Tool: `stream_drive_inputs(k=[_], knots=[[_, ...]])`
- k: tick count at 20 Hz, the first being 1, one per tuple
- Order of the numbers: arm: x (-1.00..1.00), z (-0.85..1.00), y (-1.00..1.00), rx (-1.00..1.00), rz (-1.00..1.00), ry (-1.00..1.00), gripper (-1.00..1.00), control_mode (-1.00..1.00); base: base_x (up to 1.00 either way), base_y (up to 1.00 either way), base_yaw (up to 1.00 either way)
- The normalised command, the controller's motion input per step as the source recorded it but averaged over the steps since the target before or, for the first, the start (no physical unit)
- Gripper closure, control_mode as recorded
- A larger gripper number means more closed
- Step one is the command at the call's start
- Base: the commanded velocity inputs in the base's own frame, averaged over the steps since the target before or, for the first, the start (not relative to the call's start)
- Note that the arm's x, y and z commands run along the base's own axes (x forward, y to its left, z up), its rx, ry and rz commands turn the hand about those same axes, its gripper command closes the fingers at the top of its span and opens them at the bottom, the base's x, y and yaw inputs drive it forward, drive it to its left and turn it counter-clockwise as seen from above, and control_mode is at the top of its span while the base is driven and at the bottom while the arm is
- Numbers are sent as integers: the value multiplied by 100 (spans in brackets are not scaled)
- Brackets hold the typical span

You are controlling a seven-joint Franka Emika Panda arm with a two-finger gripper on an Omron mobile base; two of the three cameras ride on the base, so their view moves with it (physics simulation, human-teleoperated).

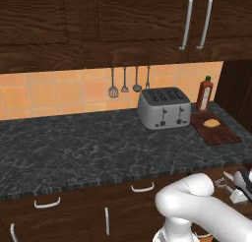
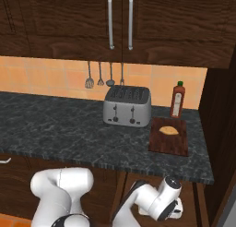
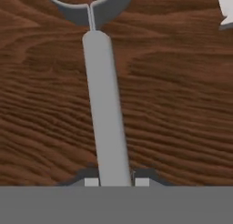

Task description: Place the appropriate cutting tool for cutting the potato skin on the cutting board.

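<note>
The fingers (image 3: 116,182) straddle the peeler (image 3: 105,114) handle over brown wood, whether clamped cannot be told; up on the bench (image 1: 74,147), the potato (image 2: 168,129) lies on the cutting board (image 2: 170,143) at the right edge

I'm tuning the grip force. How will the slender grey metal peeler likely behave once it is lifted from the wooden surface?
The slender grey metal peeler looks rigid, so it probably won't flex. Its smooth rounded handle sits between the fingertips, so it may slip or swivel if the grip is loose. The wider forked head far from the gripper could make it droop slightly. It seems thin and probably light.
</note>
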Motion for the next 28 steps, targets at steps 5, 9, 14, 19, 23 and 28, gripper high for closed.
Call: stream_drive_inputs(k=[5,9,14,19,23,28], knots=[[-60,67,0,0,5,-2,100,-100,0,0,0],[-80,91,9,0,4,-1,100,-100,0,0,0],[-52,98,13,0,4,-1,100,-100,0,0,0],[-1,100,-2,0,2,0,100,-100,0,0,0],[44,91,-19,1,0,0,100,-100,0,0,0],[99,34,-46,6,0,0,100,-100,0,0,0]])
